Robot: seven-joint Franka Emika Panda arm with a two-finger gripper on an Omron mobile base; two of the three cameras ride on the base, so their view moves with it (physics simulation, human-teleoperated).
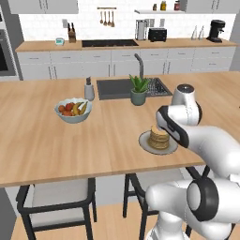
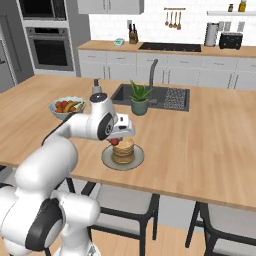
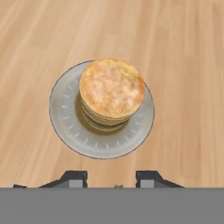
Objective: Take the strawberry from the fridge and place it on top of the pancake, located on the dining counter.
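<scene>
— Jaws first: what do we see?

— Our gripper [image 2: 115, 140] pinches the strawberry [image 2: 115, 141]. In the right base view, we see the little red berry sticking out under the hand. In the hand view, a tiny green bit peeks up between the two dark fingertips [image 3: 72, 178].

— Where is the berry?

— We hold it up in the air, just beside the top of the pancake [image 2: 123, 151], on the side nearer our base. We cannot tell if it touches the stack.

— And the pancake?

— We see it piled on a round grey plate [image 3: 70, 131]. The plate sits on the dining counter [image 1: 42, 140], near the front edge, above a stool [image 1: 56, 199].

— What else is on the counter?

— We see the bowl of fruit well apart from the plate, a green plant [image 1: 139, 89] by the sink [image 1: 115, 87], and a small bottle [image 1: 89, 90] just beside the sink.
</scene>
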